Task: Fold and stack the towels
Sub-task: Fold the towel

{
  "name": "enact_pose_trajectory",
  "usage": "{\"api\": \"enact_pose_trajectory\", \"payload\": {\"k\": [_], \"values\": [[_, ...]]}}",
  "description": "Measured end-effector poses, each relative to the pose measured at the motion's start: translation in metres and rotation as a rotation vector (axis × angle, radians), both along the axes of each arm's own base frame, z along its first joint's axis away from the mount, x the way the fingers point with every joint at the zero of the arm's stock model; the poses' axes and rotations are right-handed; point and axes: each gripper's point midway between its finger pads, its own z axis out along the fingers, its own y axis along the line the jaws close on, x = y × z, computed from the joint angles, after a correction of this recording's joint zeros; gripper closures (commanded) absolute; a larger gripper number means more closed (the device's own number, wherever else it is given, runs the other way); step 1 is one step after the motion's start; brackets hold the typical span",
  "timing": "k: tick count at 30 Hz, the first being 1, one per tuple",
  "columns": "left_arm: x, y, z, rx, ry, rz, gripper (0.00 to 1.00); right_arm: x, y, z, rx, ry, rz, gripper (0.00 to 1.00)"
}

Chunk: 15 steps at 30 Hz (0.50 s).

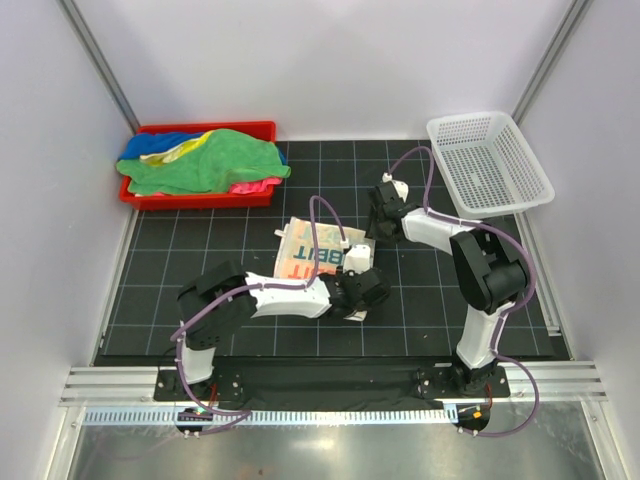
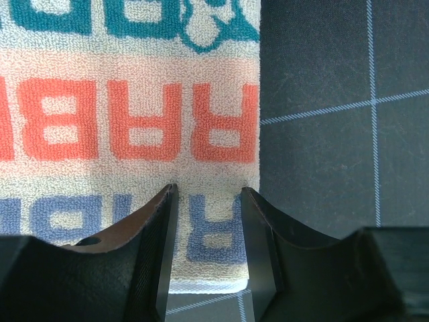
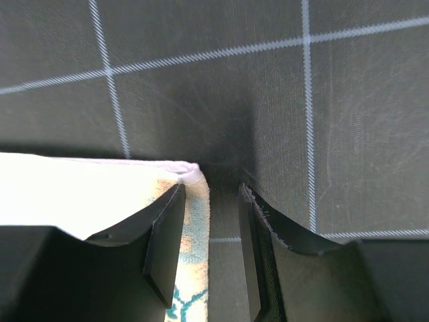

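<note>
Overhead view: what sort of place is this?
Probably a robot test cell, not a laundry: bare white walls box in a black gridded mat, left arm and right arm are bolted at its near edge, and a red tray of towels waits.

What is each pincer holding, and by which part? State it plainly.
Nothing looks clamped. The left pincer stands open over the towel near its edge. The right pincer stands open astride one corner of it.
</note>
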Motion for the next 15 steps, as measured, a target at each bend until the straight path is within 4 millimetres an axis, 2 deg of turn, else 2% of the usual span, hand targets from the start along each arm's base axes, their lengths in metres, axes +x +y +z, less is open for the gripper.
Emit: {"api": "enact_pose_trajectory", "payload": {"k": [3,9,15], "values": [[-0.0012,-0.0004,-0.0009,0.010,-0.013,-0.001,0.54,0.0014,0.0006,-0.0046,0.003,0.001,0.000,0.57],[-0.0023,-0.0004,-0.0018,0.015,-0.021,0.000,0.54,0.0039,0.0026,-0.0057,0.015,-0.012,-0.001,0.67],[-0.0039,-0.0006,-0.0018,0.001,-0.027,-0.004,0.55,0.0060,0.0029,-0.0062,0.026,-0.031,-0.007,0.72]]}}
